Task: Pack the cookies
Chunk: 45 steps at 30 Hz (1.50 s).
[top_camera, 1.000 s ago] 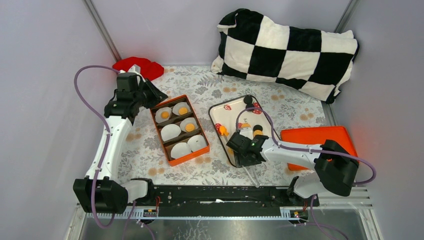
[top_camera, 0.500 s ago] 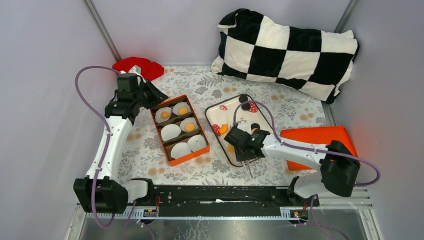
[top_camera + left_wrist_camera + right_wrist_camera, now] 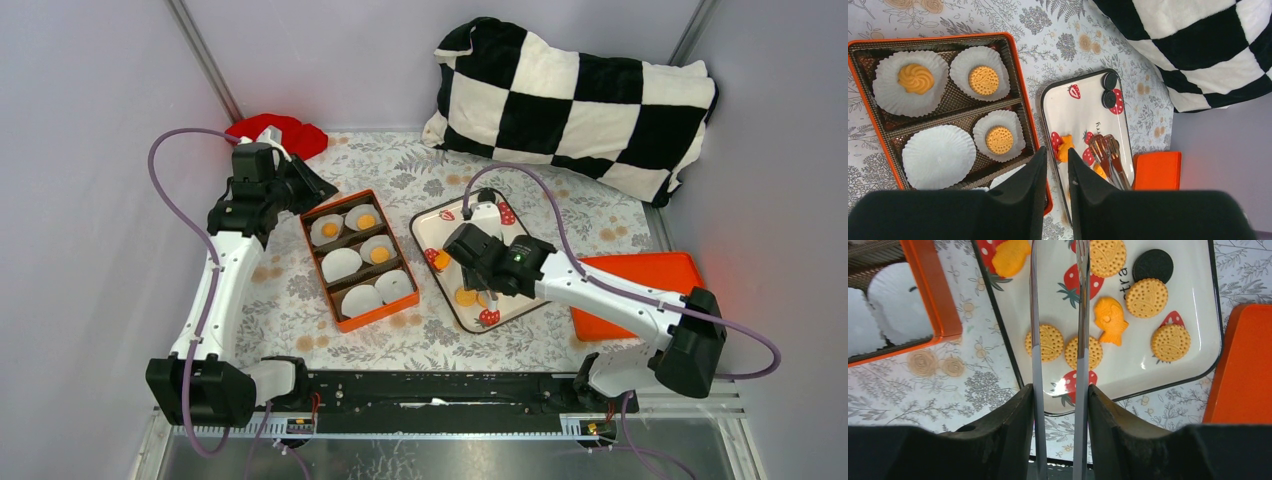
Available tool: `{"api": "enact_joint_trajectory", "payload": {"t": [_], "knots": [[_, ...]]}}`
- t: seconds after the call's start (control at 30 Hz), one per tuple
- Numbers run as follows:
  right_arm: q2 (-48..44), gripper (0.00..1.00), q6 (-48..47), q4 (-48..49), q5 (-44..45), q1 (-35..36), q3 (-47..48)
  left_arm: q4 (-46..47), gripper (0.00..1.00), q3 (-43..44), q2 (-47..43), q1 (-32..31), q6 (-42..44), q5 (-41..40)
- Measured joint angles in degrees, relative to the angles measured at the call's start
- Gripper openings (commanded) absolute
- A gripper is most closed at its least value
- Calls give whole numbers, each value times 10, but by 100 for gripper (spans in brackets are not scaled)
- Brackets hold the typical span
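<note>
Cookies (image 3: 1146,297) are being shown mostly on the tray (image 3: 1138,371), where round golden discs, black ones and orange shaped pieces are lying loose. Three more are sitting in paper cups (image 3: 888,95) inside the box (image 3: 378,318), just left of the tray. The right gripper (image 3: 1058,270) is being held above the tray, its long blades parted, with nothing seen between them. The left gripper (image 3: 1056,152) is being held near the box's far end, its fingers only narrowly apart and nothing being gripped.
</note>
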Motion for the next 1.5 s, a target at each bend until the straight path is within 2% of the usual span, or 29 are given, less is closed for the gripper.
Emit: {"api": "enact_joint_trajectory", "payload": {"t": [0.3, 0.67, 1.07, 1.27, 1.37, 1.47, 1.5], "knots": [[6, 47, 12, -38, 22, -1, -5, 0, 26, 0, 0, 0, 0, 1], [-36, 47, 42, -60, 21, -2, -67, 0, 26, 0, 0, 0, -2, 4], [-34, 49, 52, -42, 16, -2, -90, 1, 26, 0, 0, 0, -2, 5], [4, 48, 51, -17, 16, -11, -83, 1, 26, 0, 0, 0, -2, 5], [19, 37, 50, -7, 15, -23, -83, 1, 26, 0, 0, 0, -2, 5], [24, 14, 47, 1, 15, -33, -83, 2, 26, -2, 0, 0, -2, 5], [25, 12, 44, 3, 15, -34, -83, 2, 26, -2, 0, 0, -2, 5]]}}
